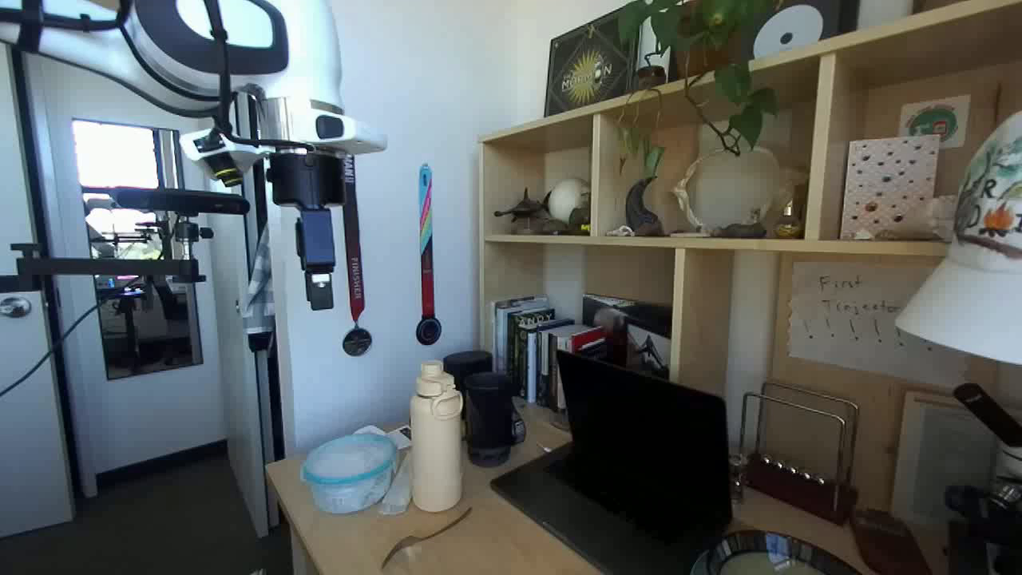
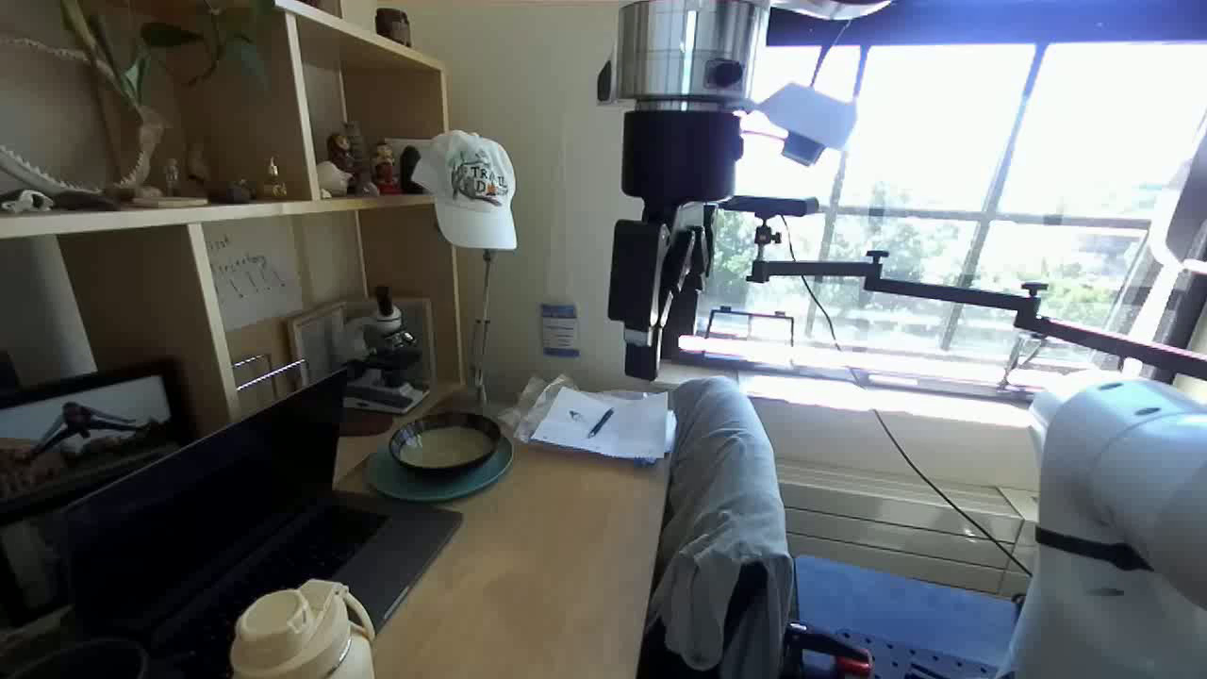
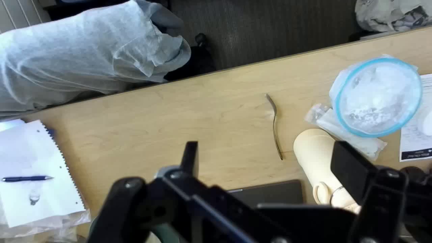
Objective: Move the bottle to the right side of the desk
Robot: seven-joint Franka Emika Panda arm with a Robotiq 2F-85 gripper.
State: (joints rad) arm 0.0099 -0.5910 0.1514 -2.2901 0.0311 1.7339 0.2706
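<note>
Spread wide and holding nothing, the tool point(image 3: 266, 152) hangs above the worktop point(image 3: 162, 114); the cream water bottle point(image 1: 437, 459) stands upright below it, off to one side. Better to centre over the cap point(image 1: 432, 370) first — then descend straight, avoiding the loop handle point(image 3: 322, 190).

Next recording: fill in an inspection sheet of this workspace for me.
Surface: light tan desk, flat, several items on it.
Job's things: cream bottle standing upright on the desk, beside the blue-rimmed container.
Clutter: fork-like utensil, open laptop, dark bowl on a teal plate, papers with a pen.
Tool: open, well above desk height, nothing held.
Cables: thin black cable hanging near the window.
Surroundings: wooden shelving with books; grey cloth draped beside the desk.
</note>
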